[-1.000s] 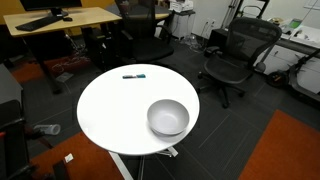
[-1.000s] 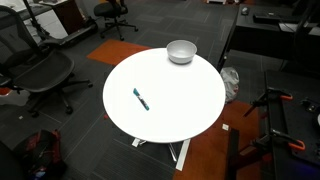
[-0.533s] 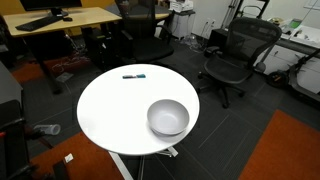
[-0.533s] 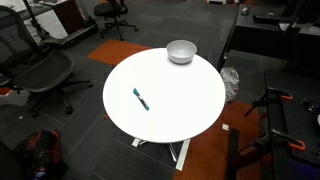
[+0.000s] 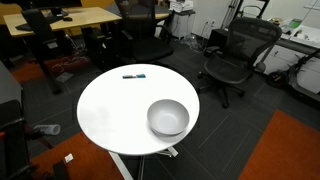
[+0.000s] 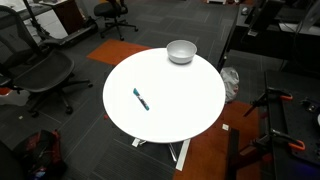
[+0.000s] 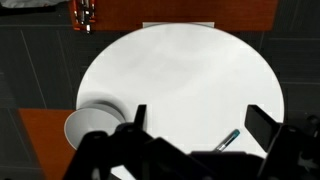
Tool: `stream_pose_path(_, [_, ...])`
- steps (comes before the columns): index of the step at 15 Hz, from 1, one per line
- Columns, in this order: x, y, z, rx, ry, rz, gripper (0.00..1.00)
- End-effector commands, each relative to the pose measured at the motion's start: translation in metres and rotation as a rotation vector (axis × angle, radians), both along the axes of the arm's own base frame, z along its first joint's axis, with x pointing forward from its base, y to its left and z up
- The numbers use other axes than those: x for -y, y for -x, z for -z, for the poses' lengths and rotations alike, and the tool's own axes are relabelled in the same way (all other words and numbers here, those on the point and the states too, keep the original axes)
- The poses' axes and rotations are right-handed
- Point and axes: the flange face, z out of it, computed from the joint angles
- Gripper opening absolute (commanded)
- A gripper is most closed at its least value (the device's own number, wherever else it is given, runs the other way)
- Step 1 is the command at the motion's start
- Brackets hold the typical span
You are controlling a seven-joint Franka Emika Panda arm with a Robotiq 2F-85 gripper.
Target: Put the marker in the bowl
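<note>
The marker [image 5: 134,75], a thin dark pen with a teal end, lies on the round white table [image 5: 110,115] near its far edge. It also shows in an exterior view [image 6: 140,99] and in the wrist view [image 7: 229,139]. The grey-white bowl [image 5: 168,117] stands upright and empty near the table's rim, as seen in both exterior views [image 6: 181,51] and the wrist view [image 7: 88,126]. My gripper [image 7: 200,120] is open and empty, high above the table, with the marker between its fingers in the wrist view. The gripper shows in the exterior views.
Black office chairs [image 5: 232,55] [image 6: 35,70] stand around the table. A wooden desk [image 5: 60,18] is at the back. Orange carpet patches [image 5: 290,150] lie on the dark floor. A dark cabinet [image 6: 275,40] stands close to the bowl's side.
The marker and the bowl have not moved. A dark shape has come into the upper right corner of an exterior view.
</note>
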Motion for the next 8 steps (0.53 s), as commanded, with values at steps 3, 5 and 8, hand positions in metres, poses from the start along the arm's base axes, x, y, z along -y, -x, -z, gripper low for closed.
stream_pose_path(3, [-0.026,-0.053,0.009,0.058,-0.053,0.129,1.00])
stream_pose_path(5, [-0.031,-0.071,0.016,0.052,-0.073,0.202,1.00])
stream_pose_path(8, [-0.042,-0.099,0.027,0.027,-0.095,0.294,1.00])
